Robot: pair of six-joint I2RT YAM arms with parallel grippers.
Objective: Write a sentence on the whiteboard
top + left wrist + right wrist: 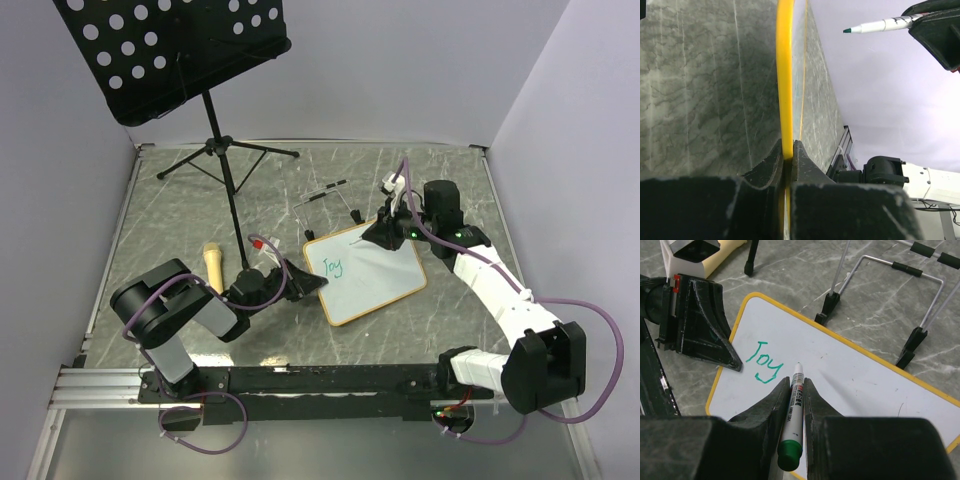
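Note:
The whiteboard [372,275], white with a tan-yellow frame, lies near the middle of the table, and "Joy" [333,266] is written on it in green. My left gripper [318,285] is shut on the board's left edge; in the left wrist view the yellow frame [785,75] runs edge-on into the left gripper [788,146]. My right gripper [797,381] is shut on a green-capped marker [795,405]. Its tip points at the whiteboard [860,385] just right of the "y". From the left wrist the marker [880,25] shows lifted off the surface.
A black perforated music stand [180,50] rises at the back left, its tripod legs [225,160] spread on the table. A wire easel [330,200] lies just behind the board. A tan wooden piece [214,265] rests left of my left gripper. Walls enclose the table.

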